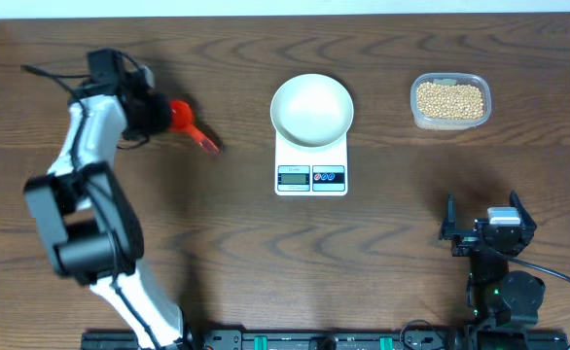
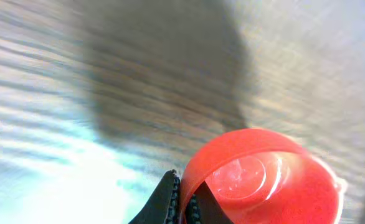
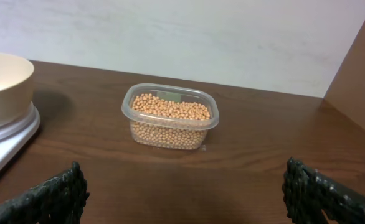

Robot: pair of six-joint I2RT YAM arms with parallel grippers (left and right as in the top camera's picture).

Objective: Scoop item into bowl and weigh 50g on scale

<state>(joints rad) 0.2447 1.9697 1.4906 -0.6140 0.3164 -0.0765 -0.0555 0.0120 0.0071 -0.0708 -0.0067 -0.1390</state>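
**A:** Overhead first. Where does everything stand?

**B:** The scale (image 1: 311, 178) is mid-table with the bowl (image 1: 311, 109) sitting on it, empty. The beans (image 1: 449, 99) all lie in a clear tub (image 1: 413, 105), off to the scale's right and a little beyond it. The left gripper (image 1: 165, 115) is well out to the scale's left, clamped on a red scoop (image 1: 190, 124). The right gripper (image 1: 484, 216) sits to the scale's right and nearer the robot, jaws spread wide and holding nothing.

**A:** And the left wrist view?

**B:** Blurred (the table (image 2: 58, 93) is mostly streaks), but the black fingers (image 2: 169, 200) plainly pinch the scoop's edge, so it is shut on the scoop. The scale is out of sight here.

**A:** Right wrist?

**B:** Its two fingertips (image 3: 45, 198) stand far apart at the lower corners. The full tub is straight ahead, and the scale and bowl show at the left edge.

**A:** So which step is this?

**B:** I'd say the scoop is in hand and scooping has not begun. The display is too small to read. The next move calls for carrying the scoop past the scale to the tub, dipping it into the beans, then bringing it back level and tipping it over the bowl.
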